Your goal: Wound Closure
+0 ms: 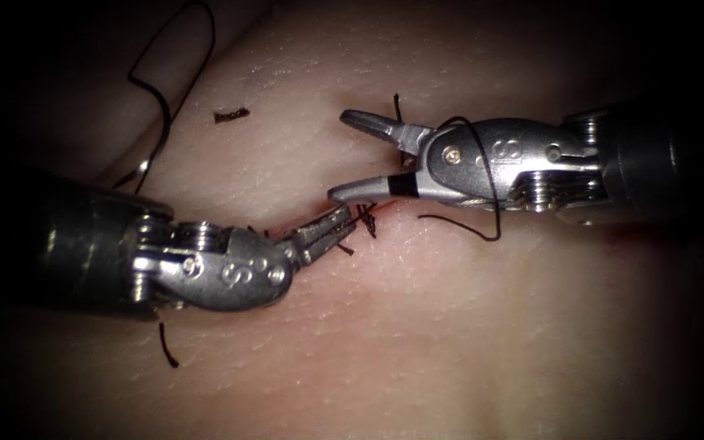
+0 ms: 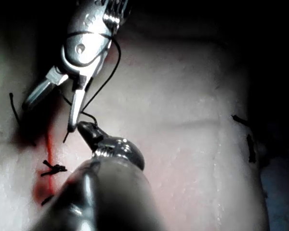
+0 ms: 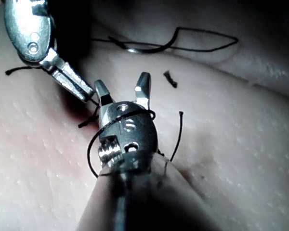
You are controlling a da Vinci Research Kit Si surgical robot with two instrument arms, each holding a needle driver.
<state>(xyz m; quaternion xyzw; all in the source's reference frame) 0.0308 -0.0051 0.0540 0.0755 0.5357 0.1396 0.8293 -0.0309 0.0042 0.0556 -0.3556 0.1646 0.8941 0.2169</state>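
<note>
- two tools: left claw (image 1: 332, 231), right claw (image 1: 350, 155);
- one needle (image 1: 150, 160);
- one long thread (image 1: 174, 61);
- one tissue (image 1: 450, 326);
- three loose cut ends of thread (image 1: 231, 115).

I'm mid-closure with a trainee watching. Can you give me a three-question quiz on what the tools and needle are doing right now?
1. True or false: the right tool has its jaws open.
2. What does the left tool hold? A) needle B) thread C) nothing
3. Fill in: thread is looped around the ____ tool.

Key: 1 true. 2 B, thread at the cut. 3 right. The needle lies free on the tissue, left of the cut.
</note>
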